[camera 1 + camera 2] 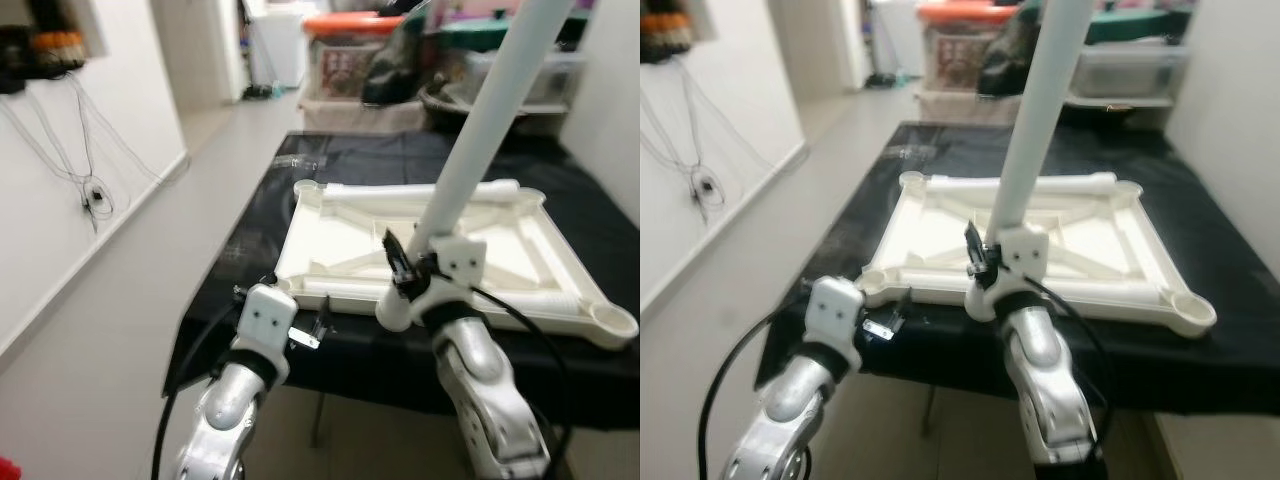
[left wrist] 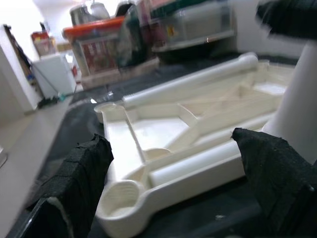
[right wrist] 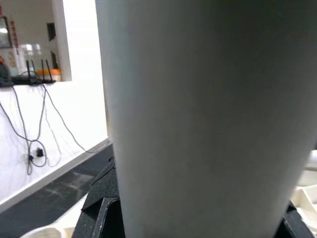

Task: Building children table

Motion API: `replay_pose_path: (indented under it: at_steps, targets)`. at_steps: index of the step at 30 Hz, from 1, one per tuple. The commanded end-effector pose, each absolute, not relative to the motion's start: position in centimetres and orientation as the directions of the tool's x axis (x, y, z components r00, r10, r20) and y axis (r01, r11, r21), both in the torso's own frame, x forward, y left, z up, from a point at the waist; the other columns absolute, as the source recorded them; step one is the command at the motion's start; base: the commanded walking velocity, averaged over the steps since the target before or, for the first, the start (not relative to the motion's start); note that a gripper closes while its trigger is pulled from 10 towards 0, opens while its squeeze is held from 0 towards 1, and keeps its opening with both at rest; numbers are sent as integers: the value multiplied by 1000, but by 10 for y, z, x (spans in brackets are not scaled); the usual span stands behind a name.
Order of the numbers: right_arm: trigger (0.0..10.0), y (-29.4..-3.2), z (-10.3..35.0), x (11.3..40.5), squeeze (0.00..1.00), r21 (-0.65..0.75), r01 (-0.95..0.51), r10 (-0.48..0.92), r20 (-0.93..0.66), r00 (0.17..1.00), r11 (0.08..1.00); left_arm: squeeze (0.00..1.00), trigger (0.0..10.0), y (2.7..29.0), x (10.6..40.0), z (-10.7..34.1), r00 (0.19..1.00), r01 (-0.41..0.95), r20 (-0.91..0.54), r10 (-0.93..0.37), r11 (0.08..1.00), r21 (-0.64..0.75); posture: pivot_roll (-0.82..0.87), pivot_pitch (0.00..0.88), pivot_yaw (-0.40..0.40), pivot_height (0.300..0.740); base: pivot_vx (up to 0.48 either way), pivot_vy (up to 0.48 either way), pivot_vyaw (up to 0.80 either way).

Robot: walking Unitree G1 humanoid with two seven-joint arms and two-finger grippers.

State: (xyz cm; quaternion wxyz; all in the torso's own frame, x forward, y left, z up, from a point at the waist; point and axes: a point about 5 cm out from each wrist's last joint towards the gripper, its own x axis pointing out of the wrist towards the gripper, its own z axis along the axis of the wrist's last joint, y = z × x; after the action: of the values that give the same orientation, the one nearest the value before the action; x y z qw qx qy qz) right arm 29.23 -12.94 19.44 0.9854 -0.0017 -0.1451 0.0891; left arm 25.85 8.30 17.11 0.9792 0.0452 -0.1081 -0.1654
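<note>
Tabletop [image 1: 340,240], white and upside down, lies on the black counter [image 1: 260,200]. Right end effector [image 1: 412,268] is clamped on 1 long white leg [image 1: 480,130], held tilted above it. Left end effector [image 2: 173,198] hovers spread wide near the tabletop's corner socket [image 2: 119,203], gripping nothing.

Black-covered table [image 1: 590,205] standing on a pale floor [image 1: 130,300] beside a white wall, upturned white plastic children's tabletop [image 1: 350,262] lying flat on it, ribbed underside up, round leg sockets at corners, near edge just inside the table's front edge
</note>
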Motion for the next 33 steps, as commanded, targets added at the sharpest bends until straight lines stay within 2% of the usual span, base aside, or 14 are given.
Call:
replay_pose_path:
  at_steps: [1,10,22,33]
  targets:
    - [10000,-120,197,292,0,-25,-201,199,296,934,979,0,10000,92,260,168,941,268,177,-287,955,126,39,33,-28,740,0,480,0]
    - [10000,-113,201,292,0,-25,-226,223,311,924,974,0,10000,93,261,177,945,238,201,-257,964,114,47,48,-27,740,0,0,0]
    - [10000,-105,207,293,0,-28,-244,239,332,913,969,0,10000,93,263,190,943,202,241,-230,970,137,50,62,-29,740,0,0,669]
    - [10000,-108,208,294,0,-2,-219,207,331,921,976,0,10000,98,267,194,950,173,243,-199,977,124,48,75,-27,740,0,0,0]
